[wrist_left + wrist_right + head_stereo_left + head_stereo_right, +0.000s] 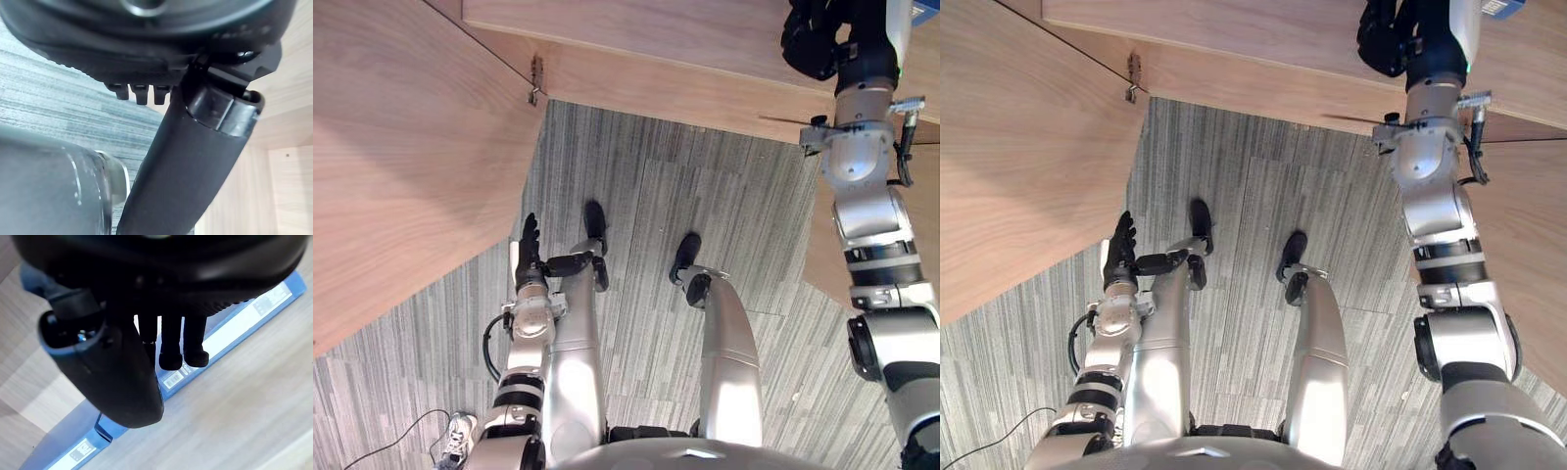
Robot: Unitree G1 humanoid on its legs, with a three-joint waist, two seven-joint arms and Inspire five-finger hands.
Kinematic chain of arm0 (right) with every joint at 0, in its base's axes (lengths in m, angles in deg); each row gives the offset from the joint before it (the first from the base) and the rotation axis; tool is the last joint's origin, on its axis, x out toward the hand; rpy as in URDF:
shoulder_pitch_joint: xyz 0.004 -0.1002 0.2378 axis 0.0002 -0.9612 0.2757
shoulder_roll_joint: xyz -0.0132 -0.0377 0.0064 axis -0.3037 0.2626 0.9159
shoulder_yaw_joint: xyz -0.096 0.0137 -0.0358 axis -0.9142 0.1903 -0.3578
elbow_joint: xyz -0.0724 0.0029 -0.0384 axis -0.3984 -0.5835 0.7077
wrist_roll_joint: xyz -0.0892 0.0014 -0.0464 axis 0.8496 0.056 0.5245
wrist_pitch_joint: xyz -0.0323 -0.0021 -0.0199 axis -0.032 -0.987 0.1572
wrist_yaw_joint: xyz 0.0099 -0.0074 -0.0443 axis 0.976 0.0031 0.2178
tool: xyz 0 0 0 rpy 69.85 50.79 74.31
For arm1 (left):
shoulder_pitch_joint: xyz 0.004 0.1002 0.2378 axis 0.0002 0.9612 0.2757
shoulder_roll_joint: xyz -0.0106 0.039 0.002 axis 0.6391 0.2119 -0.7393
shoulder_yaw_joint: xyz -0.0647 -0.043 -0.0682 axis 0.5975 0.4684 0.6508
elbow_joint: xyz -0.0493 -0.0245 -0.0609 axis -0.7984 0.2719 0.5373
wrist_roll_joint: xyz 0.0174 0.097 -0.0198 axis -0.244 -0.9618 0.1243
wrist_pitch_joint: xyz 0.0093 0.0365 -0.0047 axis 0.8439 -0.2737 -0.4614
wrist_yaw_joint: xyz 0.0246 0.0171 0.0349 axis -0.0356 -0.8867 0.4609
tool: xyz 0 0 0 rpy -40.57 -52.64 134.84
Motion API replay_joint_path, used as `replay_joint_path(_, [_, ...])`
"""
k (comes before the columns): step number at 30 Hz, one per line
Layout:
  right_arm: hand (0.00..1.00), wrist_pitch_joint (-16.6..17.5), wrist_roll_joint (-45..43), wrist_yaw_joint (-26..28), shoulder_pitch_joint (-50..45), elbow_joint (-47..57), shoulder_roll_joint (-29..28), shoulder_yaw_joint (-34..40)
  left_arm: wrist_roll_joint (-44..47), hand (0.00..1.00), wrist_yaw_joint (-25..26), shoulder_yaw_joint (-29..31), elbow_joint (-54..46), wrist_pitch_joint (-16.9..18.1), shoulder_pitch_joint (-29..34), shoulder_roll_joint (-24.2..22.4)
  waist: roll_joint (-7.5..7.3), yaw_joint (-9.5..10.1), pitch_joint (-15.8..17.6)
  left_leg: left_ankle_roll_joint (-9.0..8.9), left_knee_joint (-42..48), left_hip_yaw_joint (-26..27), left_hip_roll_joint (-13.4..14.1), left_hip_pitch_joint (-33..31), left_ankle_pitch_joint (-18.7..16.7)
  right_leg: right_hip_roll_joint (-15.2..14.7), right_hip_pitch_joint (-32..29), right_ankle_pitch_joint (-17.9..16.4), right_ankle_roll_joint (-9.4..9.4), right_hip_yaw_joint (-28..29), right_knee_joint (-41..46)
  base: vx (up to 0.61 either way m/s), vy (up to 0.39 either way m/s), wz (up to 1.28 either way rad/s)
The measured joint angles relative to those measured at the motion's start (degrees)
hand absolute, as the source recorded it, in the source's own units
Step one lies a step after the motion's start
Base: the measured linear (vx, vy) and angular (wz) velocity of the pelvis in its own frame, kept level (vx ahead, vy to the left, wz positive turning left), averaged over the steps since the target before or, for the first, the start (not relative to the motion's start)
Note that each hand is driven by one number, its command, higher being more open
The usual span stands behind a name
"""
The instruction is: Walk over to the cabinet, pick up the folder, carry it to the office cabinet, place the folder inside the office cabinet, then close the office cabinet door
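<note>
Your right hand point(112, 372) hovers over the blue folder point(230, 328), which lies flat on the cabinet shelf point(234, 411). Fingers curled closed, probably not gripping it. Left hand point(528, 253) hangs straight-fingered.

left hand point(528, 257), right hand point(815, 41) dark; arms point(862, 211) silver-grey, black-banded
</note>
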Motion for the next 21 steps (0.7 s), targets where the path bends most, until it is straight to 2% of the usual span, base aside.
replay_joint_path(14, [0.00, 0.1, -6.1, -0.3, 10.0, -13.0, -0.3, -0.3, 0.1, 1.00, 1.5, -0.1, 1.0, 0.2, -0.5, 0.0, 0.07, -0.47, 0.0, 0.23, -0.8, -0.3, -0.7, -0.6, -0.1, -0.5, -0.1, 0.0, 0.02, -0.5, -0.9, 0.01, 0.005, 0.01])
replay_joint_path(21, [0.00, 1.1, -6.2, -0.2, 16.1, -19.9, -0.4, -2.5, 1.3, 1.00, 2.7, 0.1, 1.8, 0.1, -0.8, 0.0, 0.57, -1.13, -0.3, 0.19, -2.7, -0.2, -0.9, -1.2, 1.7, -0.4, -1.4, 1.5, 0.06, -0.6, -1.5, -0.03, -0.003, 0.00])
